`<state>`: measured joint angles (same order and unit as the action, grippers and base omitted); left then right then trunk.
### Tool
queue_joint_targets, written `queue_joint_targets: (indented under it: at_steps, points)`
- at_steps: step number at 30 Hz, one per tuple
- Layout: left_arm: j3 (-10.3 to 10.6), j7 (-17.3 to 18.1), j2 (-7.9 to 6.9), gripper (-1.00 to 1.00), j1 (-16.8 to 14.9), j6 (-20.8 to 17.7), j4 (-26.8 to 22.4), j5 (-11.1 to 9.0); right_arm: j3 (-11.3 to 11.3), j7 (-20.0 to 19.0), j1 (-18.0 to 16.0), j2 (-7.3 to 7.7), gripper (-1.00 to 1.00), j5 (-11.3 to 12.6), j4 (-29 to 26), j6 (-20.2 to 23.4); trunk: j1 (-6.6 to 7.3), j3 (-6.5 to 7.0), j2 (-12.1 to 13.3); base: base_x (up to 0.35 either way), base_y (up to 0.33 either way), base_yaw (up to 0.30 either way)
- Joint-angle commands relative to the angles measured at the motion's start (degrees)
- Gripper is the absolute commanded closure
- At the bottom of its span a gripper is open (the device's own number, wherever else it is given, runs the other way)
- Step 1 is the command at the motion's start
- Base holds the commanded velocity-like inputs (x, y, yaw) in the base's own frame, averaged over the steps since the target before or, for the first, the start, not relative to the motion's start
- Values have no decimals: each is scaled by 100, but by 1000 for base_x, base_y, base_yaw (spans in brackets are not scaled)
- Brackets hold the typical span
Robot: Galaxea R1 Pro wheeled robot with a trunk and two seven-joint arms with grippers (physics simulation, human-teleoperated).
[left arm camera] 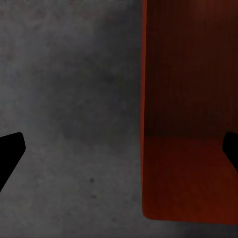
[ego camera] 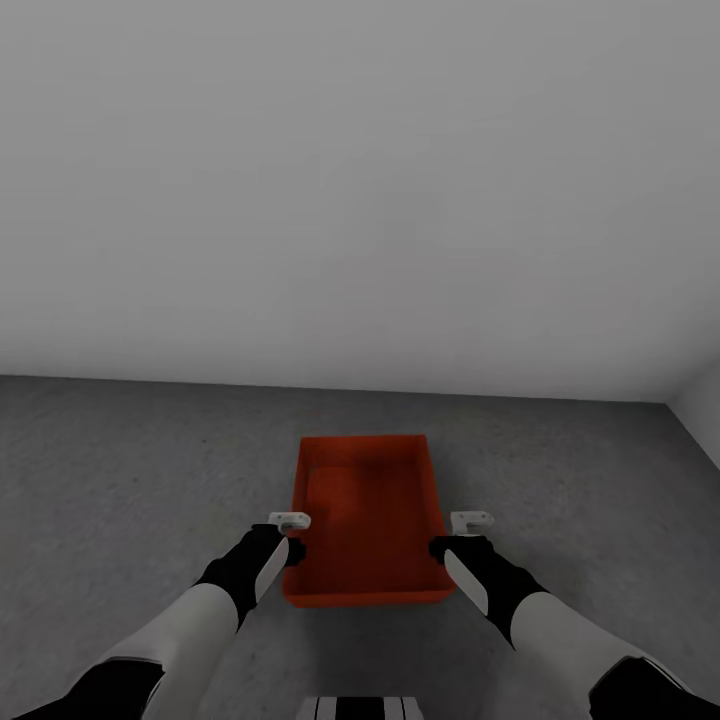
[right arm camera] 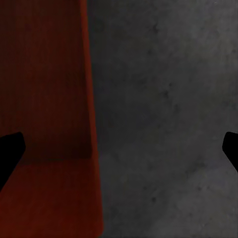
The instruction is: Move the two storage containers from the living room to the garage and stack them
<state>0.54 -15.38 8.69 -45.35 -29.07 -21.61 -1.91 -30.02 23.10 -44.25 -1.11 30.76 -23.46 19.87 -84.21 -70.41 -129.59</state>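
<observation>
One orange-red storage container sits open side up on the dark grey garage floor, just in front of me. My left gripper is at its left wall and my right gripper at its right wall, both near the container's near end. In the left wrist view the left gripper is open and straddles the container's wall, one finger over the floor and the other over the bin's inside. The right gripper is open and straddles the opposite wall the same way.
A plain grey-white wall rises a short way beyond the container. A second wall meets it at the far right corner. Speckled concrete spreads to both sides of the bin.
</observation>
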Motion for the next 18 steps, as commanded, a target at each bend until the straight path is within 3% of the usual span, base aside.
queue_joint_targets:
  at_steps: [1, 8, 18]
  points:
    - [4, -27, 1, -100, -1, -28, -10, -22, -48, 45, -4, 5, -100, 44, -10, 26, 1, -4, -2, 0, 0, 0]
    - [4, -27, 1, -100, -1, -24, -10, -24, -48, 45, -4, 5, -100, 44, -10, 26, 1, -4, -2, 0, 0, 0]
    - [8, -27, -1, -100, -1, -49, -1, -29, -48, 45, -4, 6, -100, 44, -15, 19, 220, 175, 399, 0, 0, 0]
